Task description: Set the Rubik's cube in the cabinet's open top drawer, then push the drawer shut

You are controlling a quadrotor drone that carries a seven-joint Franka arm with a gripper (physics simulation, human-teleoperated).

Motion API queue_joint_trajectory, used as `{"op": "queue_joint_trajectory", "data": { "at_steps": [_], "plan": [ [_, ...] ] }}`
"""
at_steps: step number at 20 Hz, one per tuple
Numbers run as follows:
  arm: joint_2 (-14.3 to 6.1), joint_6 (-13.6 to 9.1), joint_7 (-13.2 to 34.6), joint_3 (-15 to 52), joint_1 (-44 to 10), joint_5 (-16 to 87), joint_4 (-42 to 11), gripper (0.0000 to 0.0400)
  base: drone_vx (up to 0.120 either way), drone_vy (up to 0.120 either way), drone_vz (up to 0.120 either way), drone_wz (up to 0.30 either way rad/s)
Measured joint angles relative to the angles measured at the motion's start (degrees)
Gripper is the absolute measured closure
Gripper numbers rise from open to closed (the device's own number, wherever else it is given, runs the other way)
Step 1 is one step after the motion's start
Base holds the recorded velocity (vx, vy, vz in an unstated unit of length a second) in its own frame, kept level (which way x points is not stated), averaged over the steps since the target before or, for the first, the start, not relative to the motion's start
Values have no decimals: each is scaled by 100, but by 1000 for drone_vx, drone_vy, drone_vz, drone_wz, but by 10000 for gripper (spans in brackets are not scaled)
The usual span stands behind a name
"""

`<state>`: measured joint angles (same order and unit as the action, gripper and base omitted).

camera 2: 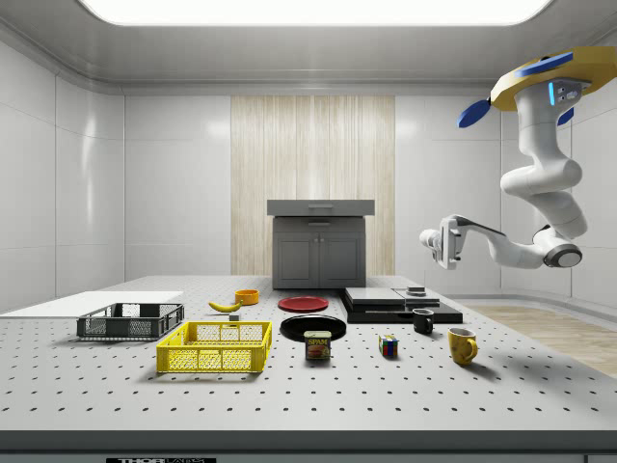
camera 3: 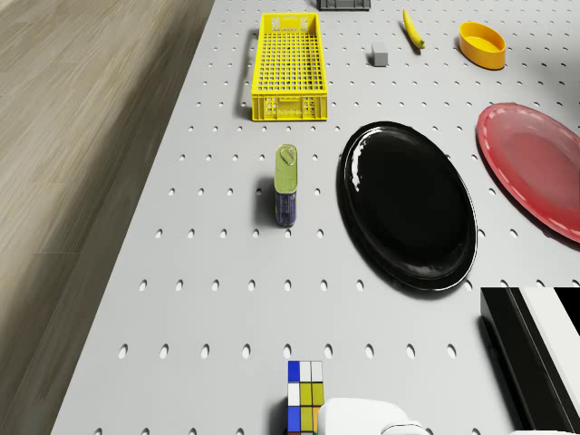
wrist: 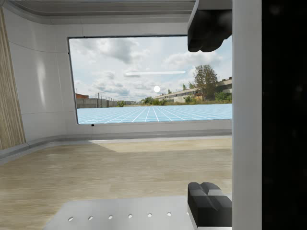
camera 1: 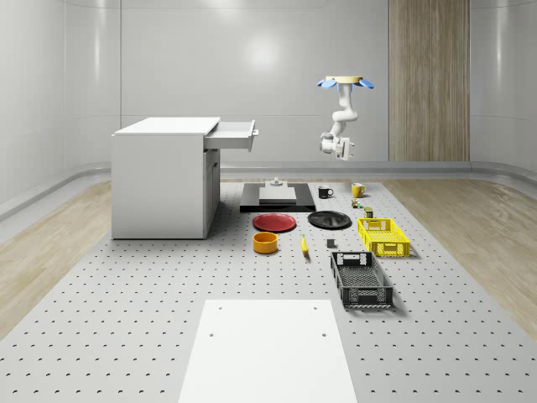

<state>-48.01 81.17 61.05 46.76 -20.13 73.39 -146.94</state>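
The Rubik's cube [camera 2: 388,346] [camera 3: 305,399] stands on the perforated table between a tin can and a yellow mug. It appears as a small block [camera 1: 356,202] in the whole-scene view. The drone [camera 1: 345,82] [camera 2: 545,87] hovers high over that part of the table. Its arm hangs down, and the gripper [camera 1: 340,149] [camera 2: 430,241] [wrist: 209,115] is held sideways, well above the cube. The fingers [wrist: 208,203] are open with nothing between them. The white cabinet [camera 1: 164,176] stands at the whole-scene view's left, its top drawer [camera 1: 233,134] [camera 2: 320,207] pulled out.
Near the cube are a tin can [camera 3: 286,184], a black plate [camera 3: 408,204], a yellow mug [camera 2: 462,344] and a black mug [camera 2: 423,321]. A yellow crate [camera 1: 383,236], a black crate [camera 1: 361,280], a red plate [camera 1: 274,222], an orange bowl [camera 1: 265,243] and a banana [camera 3: 413,29] lie farther off.
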Motion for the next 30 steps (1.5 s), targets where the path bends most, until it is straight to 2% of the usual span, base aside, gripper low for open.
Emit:
{"op": "queue_joint_trajectory", "data": {
  "at_steps": [3,5,9,13,20,30],
  "plan": [
    [-241,-291,772,847,-883,1693,-927,0,120,0,-120,0],
    [-391,-563,1248,1275,-1507,2517,-1324,0,120,0,-120,0],
    [-668,-1051,1967,1855,-2552,3479,-1718,0,120,0,-120,0],
    [-898,-1330,2396,2175,-3208,3871,-1849,0,120,-40,-120,0],
    [-1201,-1438,2760,2443,-3744,4024,-1898,0,120,-29,-120,0],
    [-1540,-1264,2971,2617,-4014,3926,-1889,0,120,0,-120,0]
  ]
}}
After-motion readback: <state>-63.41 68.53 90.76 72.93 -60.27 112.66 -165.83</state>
